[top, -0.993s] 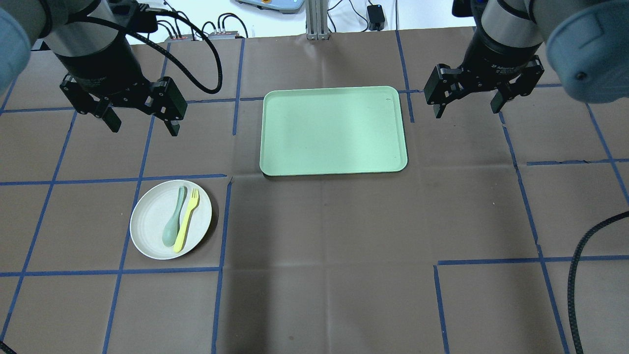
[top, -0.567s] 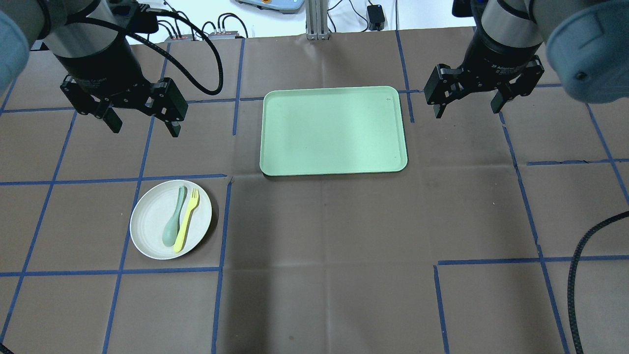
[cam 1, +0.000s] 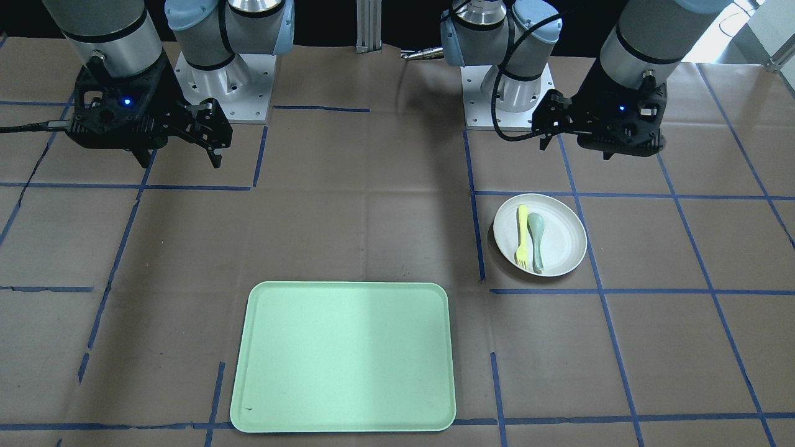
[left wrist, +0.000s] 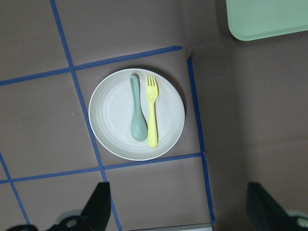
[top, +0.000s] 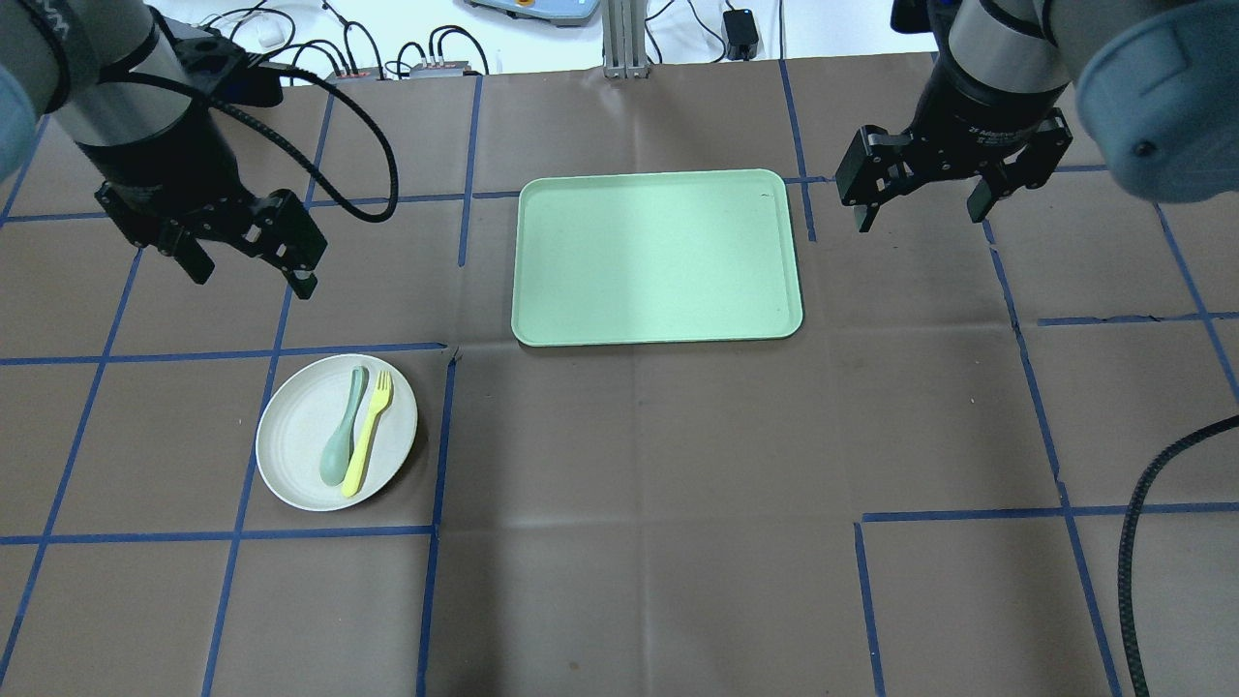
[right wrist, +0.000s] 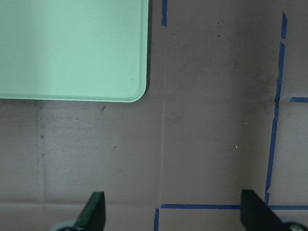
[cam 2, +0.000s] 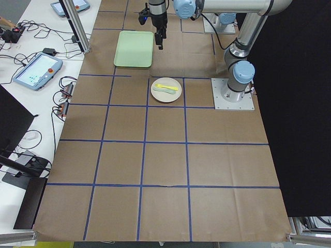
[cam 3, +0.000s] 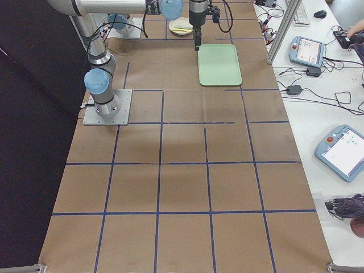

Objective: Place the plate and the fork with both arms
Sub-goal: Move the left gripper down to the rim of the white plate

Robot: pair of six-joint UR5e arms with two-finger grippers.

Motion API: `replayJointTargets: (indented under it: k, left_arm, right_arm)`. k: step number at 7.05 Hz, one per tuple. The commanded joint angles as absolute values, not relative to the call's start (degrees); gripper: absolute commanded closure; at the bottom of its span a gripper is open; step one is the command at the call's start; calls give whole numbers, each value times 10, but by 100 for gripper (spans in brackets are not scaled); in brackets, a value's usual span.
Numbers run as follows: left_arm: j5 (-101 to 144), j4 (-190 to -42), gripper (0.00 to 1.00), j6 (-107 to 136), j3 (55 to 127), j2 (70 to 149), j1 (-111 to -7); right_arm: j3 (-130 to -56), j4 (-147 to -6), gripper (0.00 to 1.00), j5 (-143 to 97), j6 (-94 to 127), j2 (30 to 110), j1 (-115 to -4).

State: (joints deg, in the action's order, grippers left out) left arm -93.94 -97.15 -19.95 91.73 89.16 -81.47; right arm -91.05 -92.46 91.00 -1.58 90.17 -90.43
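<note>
The off-white plate [top: 295, 447] sits on the table at the front left; it also shows in the front-facing view [cam 1: 562, 239] and the left wrist view [left wrist: 113, 120]. The pale-yellow fork [top: 368, 433] lies on it, next to a grey-green spoon [top: 342, 441]; the fork also shows in the left wrist view [left wrist: 152, 115]. My left gripper [top: 250, 272] is open and empty, above the table beyond the plate. My right gripper [top: 920, 215] is open and empty, to the right of the mint-green tray [top: 656, 257].
The tray also shows in the front-facing view [cam 1: 345, 357] and, by its corner, in the right wrist view [right wrist: 72, 48]. Blue tape lines grid the brown table cover. A black cable [top: 1142, 523] hangs at the right edge. Tablets and cables lie past the far table edge.
My left gripper has moved left and toward the plate. The right gripper, plate, fork and tray have not moved.
</note>
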Motion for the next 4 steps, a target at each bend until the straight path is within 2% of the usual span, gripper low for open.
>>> replayJointTargets:
  k: [1,4]
  left_arm:
    - [-938,-884,0,-321,986,893,-718]
    - [-870,-714,0,-402,1121,909,-629]
  right_arm:
    - [-911,-924,0,910,-16,902,-902]
    - [-911,-922,0,908,-17,902,-896]
